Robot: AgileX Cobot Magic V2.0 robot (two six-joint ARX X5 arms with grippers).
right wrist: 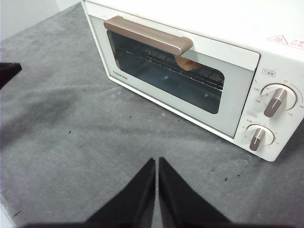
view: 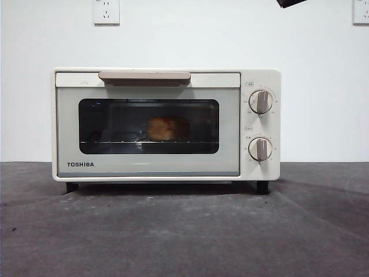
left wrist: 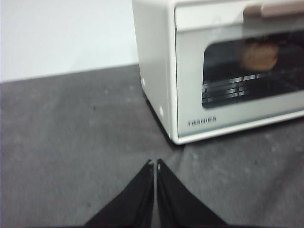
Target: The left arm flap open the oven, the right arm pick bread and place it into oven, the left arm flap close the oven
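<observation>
Oven (view: 166,124) at frame centre on the grey desk (view: 184,231), door shut, bread (view: 164,128) on the rack inside. Left hand (left wrist: 155,164) and right hand (right wrist: 156,161) pressed closed, empty, hovering over bare desk in front of the oven.

Left pincer (left wrist: 155,164) and right pincer (right wrist: 156,161) hover with jaws closed.

Plain white wall (view: 173,34), two power sockets (view: 106,11) (high up), dark grey tabletop (view: 173,231)
</observation>
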